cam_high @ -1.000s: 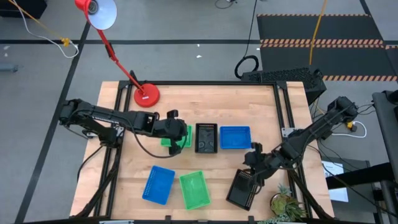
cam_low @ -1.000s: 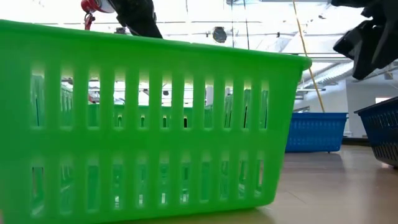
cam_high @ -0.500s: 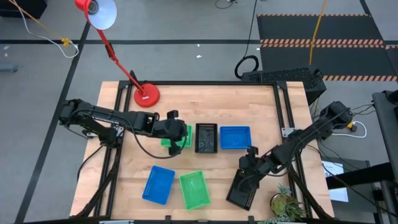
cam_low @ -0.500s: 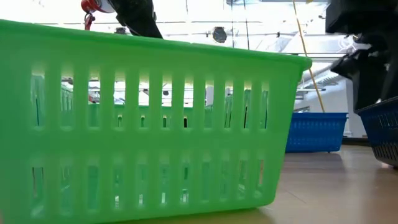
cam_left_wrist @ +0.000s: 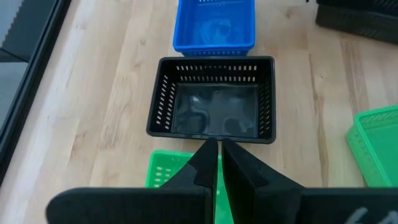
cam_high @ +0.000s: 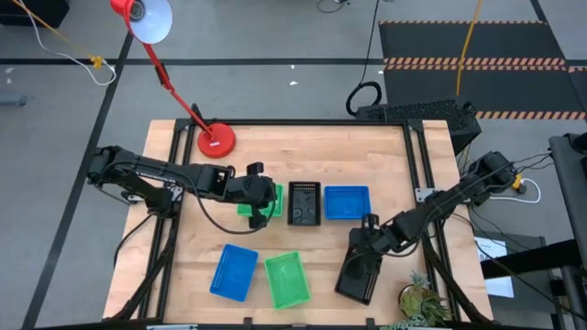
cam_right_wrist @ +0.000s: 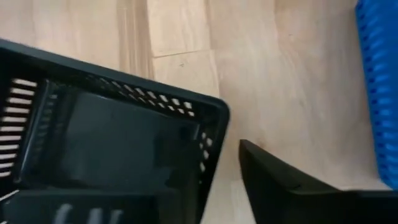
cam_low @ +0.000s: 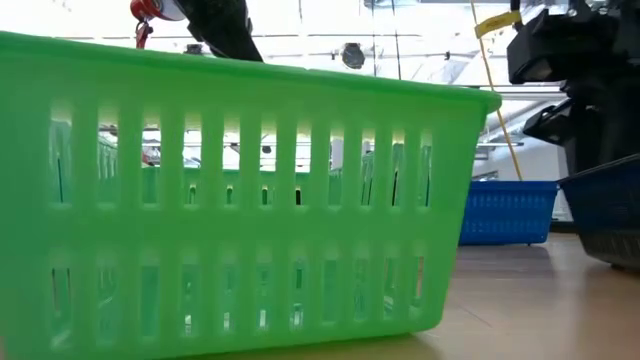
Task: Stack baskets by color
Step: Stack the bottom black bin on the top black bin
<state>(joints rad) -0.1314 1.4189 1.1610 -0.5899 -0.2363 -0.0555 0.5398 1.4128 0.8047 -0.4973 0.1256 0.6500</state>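
While six baskets show on the wooden bench [cam_high: 312, 266], three of them sit in a row across the middle of the high view: a green basket [cam_high: 275, 196] at the left end, mostly covered by the left arm, a black basket [cam_high: 304, 203] in the centre, and a blue basket [cam_high: 347, 203] at the right end, each just beside the next. Toward the lower edge of that frame lie a second blue basket [cam_high: 234, 271] and a second green basket [cam_high: 287, 280], side by side and both turned slightly askew. At the lower right a second black basket [cam_high: 358, 275] sits at a slant, near the bench's front corner. The right tool [cam_high: 365, 249] is down at the far rim of this black basket; the right wrist view shows one finger outside the basket's wall, with the wall between the fingers, but whether they are clamped on it I cannot tell. The left tool [cam_left_wrist: 219, 155] rests over the green basket in the middle row, its fingers together with only a thin slit between them, pointing at the black basket ahead. A red lamp base [cam_high: 216, 140] stands at the upper left corner of the bench, and a small potted plant [cam_high: 424, 302] sits at the lower right edge.
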